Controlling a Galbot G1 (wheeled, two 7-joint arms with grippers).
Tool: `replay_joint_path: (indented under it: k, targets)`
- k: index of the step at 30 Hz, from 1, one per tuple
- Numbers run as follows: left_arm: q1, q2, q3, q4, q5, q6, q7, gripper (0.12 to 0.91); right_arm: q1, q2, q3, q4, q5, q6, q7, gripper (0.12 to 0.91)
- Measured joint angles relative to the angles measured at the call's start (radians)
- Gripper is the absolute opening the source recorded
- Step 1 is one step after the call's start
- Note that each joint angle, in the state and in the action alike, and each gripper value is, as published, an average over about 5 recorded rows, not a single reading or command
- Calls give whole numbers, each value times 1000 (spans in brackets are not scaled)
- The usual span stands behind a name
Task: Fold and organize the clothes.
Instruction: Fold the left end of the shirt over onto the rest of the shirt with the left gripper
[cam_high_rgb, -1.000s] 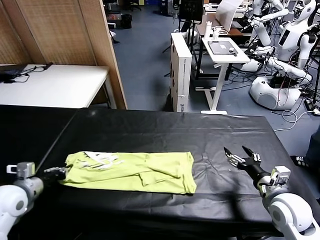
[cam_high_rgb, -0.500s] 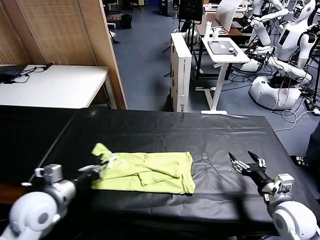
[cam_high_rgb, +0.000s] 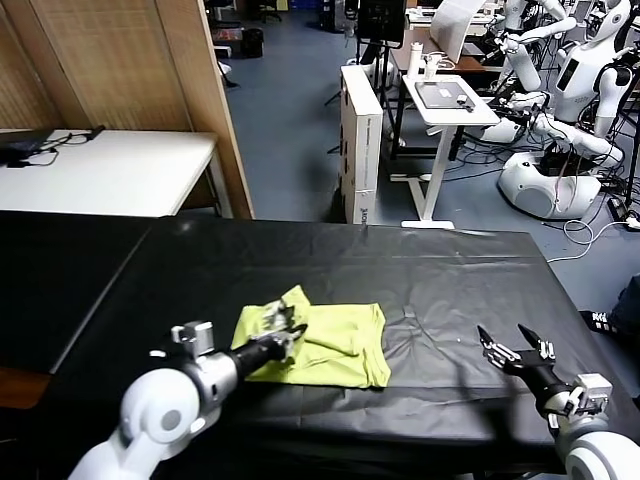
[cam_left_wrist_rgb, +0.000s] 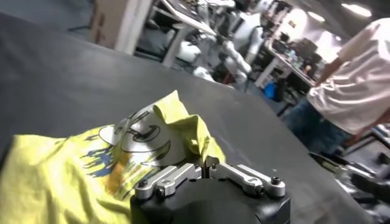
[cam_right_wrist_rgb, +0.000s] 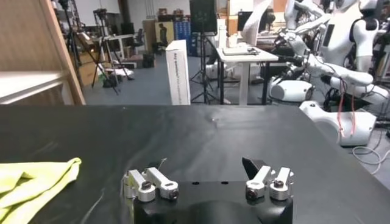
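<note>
The lime yellow-green T-shirt (cam_high_rgb: 335, 345) lies on the black table cover (cam_high_rgb: 330, 265), partly folded, its left part lifted and turned over toward the right. My left gripper (cam_high_rgb: 285, 335) is shut on the shirt's edge and holds it above the rest of the shirt; the left wrist view shows the fabric (cam_left_wrist_rgb: 91, 164) with a grey and blue print pinched at the gripper (cam_left_wrist_rgb: 204, 163). My right gripper (cam_high_rgb: 515, 350) is open and empty over the cover at the right, apart from the shirt. In the right wrist view the shirt's edge (cam_right_wrist_rgb: 36, 179) shows off to the side of the gripper (cam_right_wrist_rgb: 207, 176).
A white table (cam_high_rgb: 110, 170) stands at the back left beside a wooden panel (cam_high_rgb: 130, 70). Beyond the table are a white box (cam_high_rgb: 362, 140), a small white stand (cam_high_rgb: 445, 110) and white robots (cam_high_rgb: 570, 110). A person in a white shirt (cam_left_wrist_rgb: 356, 85) stands near the table.
My left gripper has carried the shirt's left end to the right, folding it over the rest. My right gripper has drawn back toward the front right edge.
</note>
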Motion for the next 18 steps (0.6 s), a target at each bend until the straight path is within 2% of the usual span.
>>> replay_joint_path:
  k: [9,18]
  targets:
    - [-72,-35,105,35,-15,1,-22,169,-19,2,27,2,-1,0,-3,907]
    - [-120,-73,137,80,-11,-9,-30,169,-19,5,28,1,-2,-1,-4,907]
